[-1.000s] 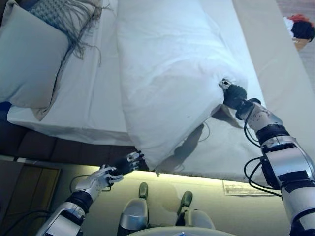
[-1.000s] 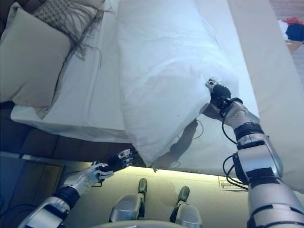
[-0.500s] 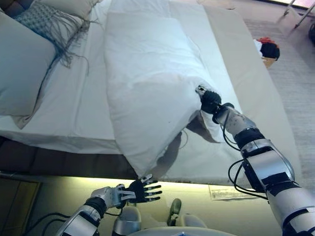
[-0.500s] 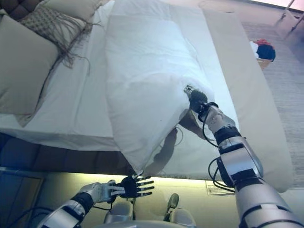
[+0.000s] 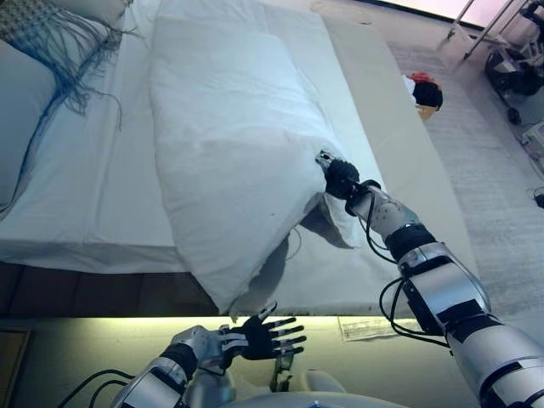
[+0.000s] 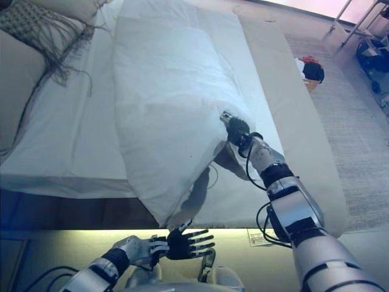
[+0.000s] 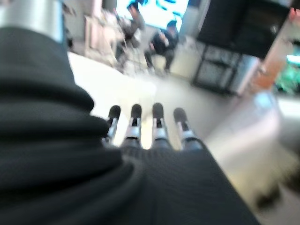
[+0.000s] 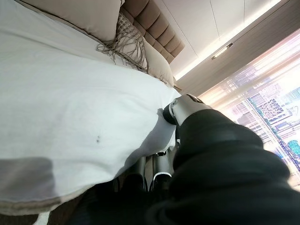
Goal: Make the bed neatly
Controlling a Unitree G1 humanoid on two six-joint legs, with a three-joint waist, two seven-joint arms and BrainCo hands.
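A thick white duvet [image 5: 229, 144] lies folded in a long bundle down the middle of the bed [image 5: 68, 212], one corner hanging over the near edge. My right hand [image 5: 340, 178] is curled into the duvet's right edge and holds it lifted off the sheet; the same white cloth [image 8: 70, 122] fills its wrist view. My left hand [image 5: 259, 336] hovers below the bed's near edge, fingers [image 7: 157, 124] spread straight and holding nothing, just under the hanging corner.
A beige pillow [image 6: 18, 85] and a fringed throw [image 5: 51, 38] lie at the bed's left, by a padded headboard [image 8: 150, 28]. A beige strip of bedding [image 5: 399, 153] runs along the right. Clothes sit in a basket [image 5: 423, 92] on the carpet beyond.
The camera has shifted, so the whole scene has slid left. My left hand has moved by the duvet's hanging corner, below the bed edge, and stayed open. My right hand keeps its hold.
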